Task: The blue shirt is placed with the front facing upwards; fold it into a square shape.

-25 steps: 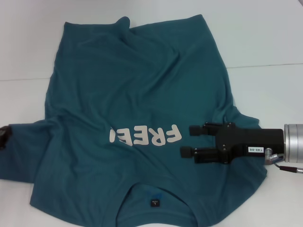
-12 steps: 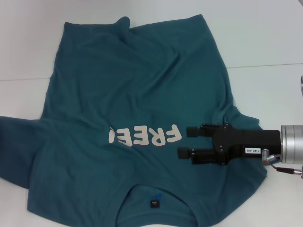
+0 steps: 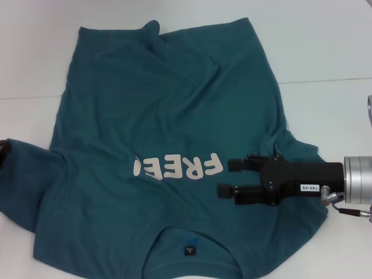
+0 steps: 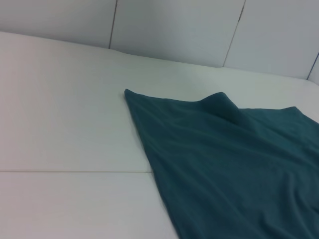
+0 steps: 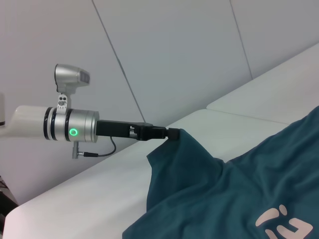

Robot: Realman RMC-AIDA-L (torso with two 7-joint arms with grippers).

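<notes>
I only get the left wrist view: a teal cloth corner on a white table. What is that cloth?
Observer: It is the blue shirt, spread front up. The head view shows cream letters FREE on its chest.
Operator: Is anything holding it?
Observer: Yes. In the right wrist view the left gripper pinches a sleeve and holds it lifted off the table.
Operator: And the other arm?
Observer: The right gripper is over the shirt beside the letters, fingers open, gripping nothing.
</notes>
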